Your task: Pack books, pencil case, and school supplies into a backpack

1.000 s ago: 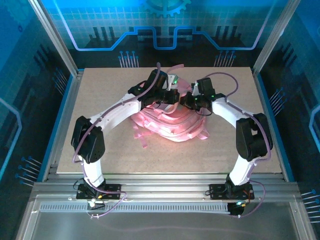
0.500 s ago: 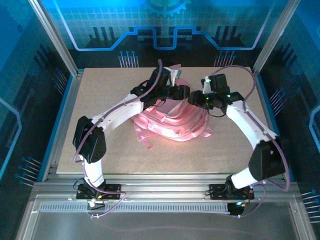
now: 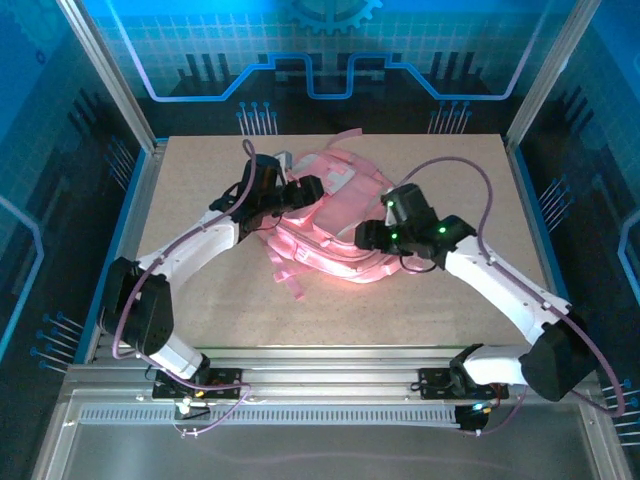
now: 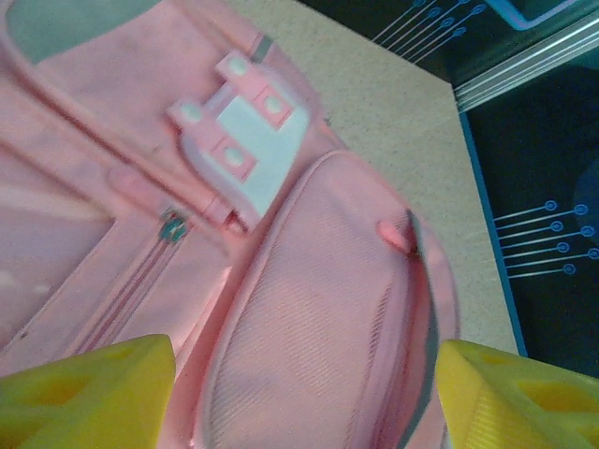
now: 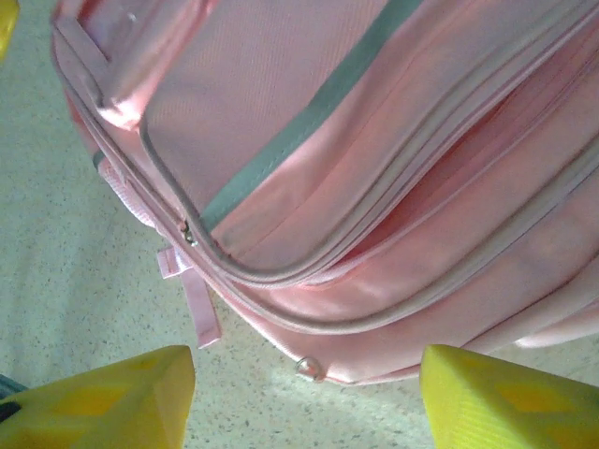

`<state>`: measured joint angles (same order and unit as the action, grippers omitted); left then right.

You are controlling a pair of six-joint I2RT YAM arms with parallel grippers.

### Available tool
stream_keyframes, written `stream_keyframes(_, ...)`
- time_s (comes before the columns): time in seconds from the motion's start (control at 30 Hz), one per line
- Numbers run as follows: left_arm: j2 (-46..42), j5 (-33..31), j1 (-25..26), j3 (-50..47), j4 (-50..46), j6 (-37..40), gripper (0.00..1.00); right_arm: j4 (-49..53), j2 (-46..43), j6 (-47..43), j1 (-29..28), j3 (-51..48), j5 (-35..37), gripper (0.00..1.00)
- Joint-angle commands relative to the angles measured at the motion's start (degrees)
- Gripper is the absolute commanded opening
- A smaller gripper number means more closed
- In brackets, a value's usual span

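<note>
The pink backpack (image 3: 335, 215) lies in the middle of the table, pockets up, its main zip gaping a little on the near side. My left gripper (image 3: 303, 190) is at its left shoulder, open; in the left wrist view its yellow fingers (image 4: 94, 388) stand wide apart over a mesh side pocket (image 4: 318, 281) and touch nothing. My right gripper (image 3: 368, 237) hovers open at the bag's near right edge; between its fingers (image 5: 505, 398) I see the bag's rim (image 5: 374, 187) and bare table. Books, pencil case and small supplies are out of view.
Loose pink straps (image 3: 288, 275) trail off the bag's near left onto the tan tabletop (image 3: 181, 226). A zipper pull (image 5: 309, 367) and a strap tab (image 5: 198, 313) hang at the bag's edge. The table's right edge (image 4: 463, 159) runs far from the left gripper.
Both arms have come away from the bag's top: the left swung left and lower, the right pulled back toward the near right. The bag lies about where it was.
</note>
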<state>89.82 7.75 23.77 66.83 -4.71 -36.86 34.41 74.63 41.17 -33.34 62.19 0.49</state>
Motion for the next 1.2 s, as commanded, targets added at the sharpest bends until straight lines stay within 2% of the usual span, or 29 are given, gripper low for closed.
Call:
stream_keyframes(0.0, -1.26, 0.81, -0.09, -2.86, 1.92, -4.19, 0.74, -5.84, 1.87, 8.43, -4.31, -1.37, 5.32, 0.65)
stream_keyframes(0.13, -0.86, 0.61, -0.30, -5.60, 1.54, -7.46, 0.74, -9.25, 5.16, 14.10, -9.75, -0.55, 10.06, 0.63)
stream_keyframes(0.3, -5.05, -4.19, -0.44, -11.80, 0.97, -7.58, 0.78, -11.39, 9.83, 17.70, -13.67, 1.54, 13.99, 0.58)
stream_keyframes(0.47, -6.11, -6.99, -0.93, -15.82, 0.25, -5.68, 0.79, -12.79, 15.12, 21.46, -13.88, 2.80, 15.88, 0.64)
stream_keyframes(0.57, -4.07, -7.21, -1.01, -17.98, 4.72, -6.47, 0.76, -13.04, 17.85, 24.05, -13.84, 4.35, 17.63, 0.70)
stream_keyframes(0.63, -1.50, -6.53, -1.01, -18.60, 8.83, -8.04, 0.68, -12.17, 20.54, 25.01, -13.72, 6.18, 18.37, 0.71)
stream_keyframes(0.73, 2.04, -4.51, -1.00, -18.14, 12.41, -9.40, 0.48, -11.46, 23.37, 25.63, -13.18, 7.90, 18.49, 0.72)
stream_keyframes(0.8, 3.63, -3.69, -0.98, -18.22, 13.94, -10.01, 0.41, -11.30, 24.18, 24.93, -12.40, 8.29, 19.12, 0.72)
stream_keyframes(0.93, 5.29, -1.27, -0.39, -18.73, 16.45, -10.21, 0.17, -10.87, 25.02, 23.34, -10.44, 8.87, 20.06, 0.71)
stream_keyframes(1.0, 5.79, -0.14, 0.91, -18.59, 16.97, -10.15, 0.09, -9.09, 25.55, 22.03, -9.85, 10.18, 21.41, 0.70)
stream_keyframes(1.17, 5.83, 0.07, 5.34, -19.06, 18.06, -12.43, 0.06, -6.76, 25.83, 18.52, -7.45, 12.29, 22.39, 0.70)
